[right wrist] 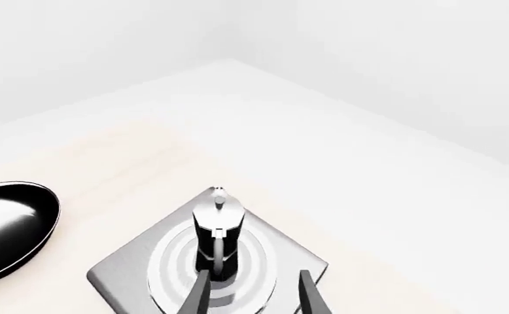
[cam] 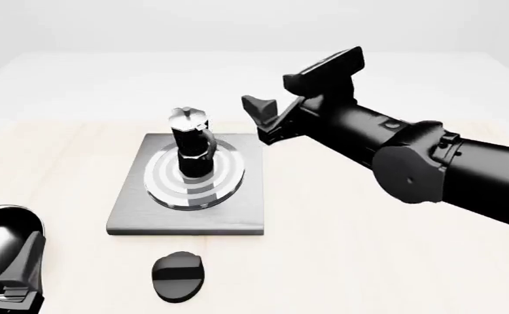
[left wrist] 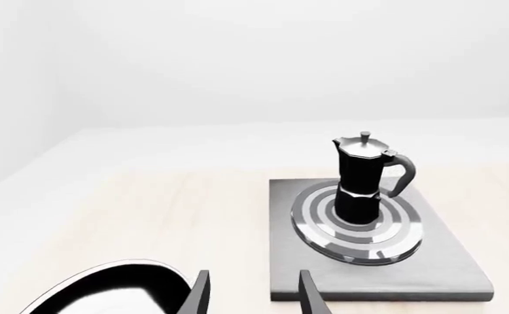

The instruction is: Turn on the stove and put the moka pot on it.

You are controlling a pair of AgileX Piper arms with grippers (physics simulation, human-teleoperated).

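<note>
Standing upright on the ringed burner of the stove (cam: 132, 216), the moka pot (cam: 191, 145) looks placed, the right gripper (cam: 270, 108) hangs released to its right, the left gripper (left wrist: 254, 297) parted, while the knob (cam: 178, 275) setting cannot be told.

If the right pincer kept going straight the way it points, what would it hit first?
Probably the moka pot: it stands on the stove, centred just ahead of the open right pincer. Depth is uncertain.
</note>
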